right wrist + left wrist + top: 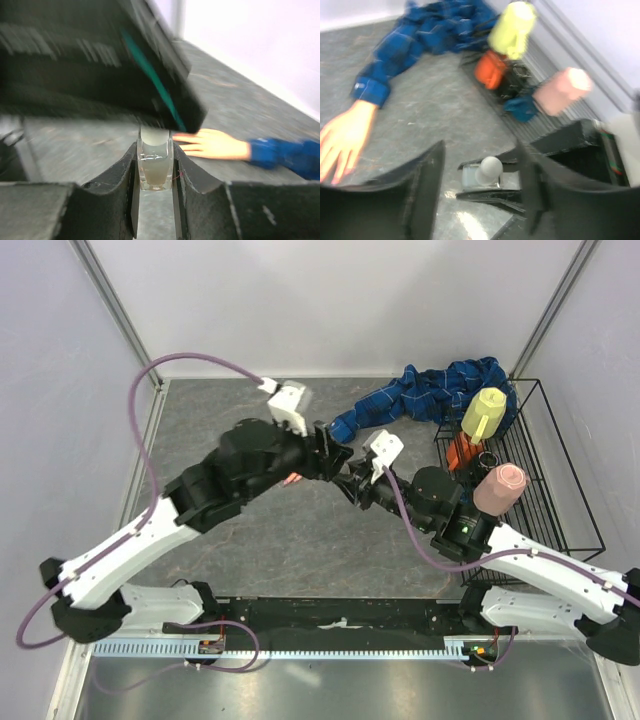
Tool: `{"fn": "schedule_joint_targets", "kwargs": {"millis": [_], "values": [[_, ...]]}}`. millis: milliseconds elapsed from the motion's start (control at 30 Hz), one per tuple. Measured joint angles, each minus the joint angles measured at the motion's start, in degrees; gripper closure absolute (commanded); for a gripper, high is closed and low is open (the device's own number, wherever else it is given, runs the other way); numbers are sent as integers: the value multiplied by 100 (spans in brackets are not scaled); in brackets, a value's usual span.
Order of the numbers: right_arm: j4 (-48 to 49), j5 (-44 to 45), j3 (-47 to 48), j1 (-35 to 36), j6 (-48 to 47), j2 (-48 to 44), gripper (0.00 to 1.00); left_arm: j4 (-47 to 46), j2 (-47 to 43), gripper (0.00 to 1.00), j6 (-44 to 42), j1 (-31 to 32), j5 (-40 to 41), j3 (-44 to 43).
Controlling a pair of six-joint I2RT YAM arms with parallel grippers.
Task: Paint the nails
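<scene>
The peach mannequin hand [344, 136] lies flat on the grey table and sticks out of a blue plaid sleeve [390, 67]. It also shows in the right wrist view [212, 144] and peeks out under the left arm in the top view [293, 478]. Its nails are too blurred to make out. My right gripper [155, 150] is shut on a tiny clear bottle [155, 170] with a white cap [489, 169], held upright over the table. My left gripper [480, 150] is open, its jaws on either side of the cap and apart from it. The grippers meet at mid-table [345, 470].
A black wire rack [560, 490] stands at the right edge with a yellow mug [484, 412], a pink cup [499, 487] and an orange item [459, 451]. The rest of the shirt [440, 390] is bunched at the back right. Walls close the back and sides.
</scene>
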State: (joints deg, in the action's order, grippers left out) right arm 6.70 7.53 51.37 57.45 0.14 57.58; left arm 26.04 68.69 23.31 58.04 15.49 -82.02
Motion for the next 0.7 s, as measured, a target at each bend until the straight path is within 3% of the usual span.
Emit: {"fn": "schedule_joint_targets", "kwargs": {"millis": [67,133,300,367,700], "values": [[-52,-586,-33,-35,26,-90,100,-162,-435,12,90,-210,-614,295],[-127,-1226,-39,-61,76,-153,100,-365,-938,11,140,-345,-1307,640],[-173,-2643,-52,-107,332,-361,100,-866,-1886,18,157,-382,-2671,1174],[-118,-3139,-52,-118,481,-437,100,-1047,-2124,26,155,-398,-3060,1344],[435,-4684,-46,-144,1274,-503,100,-1775,-1987,32,162,-404,-4712,1770]]}}
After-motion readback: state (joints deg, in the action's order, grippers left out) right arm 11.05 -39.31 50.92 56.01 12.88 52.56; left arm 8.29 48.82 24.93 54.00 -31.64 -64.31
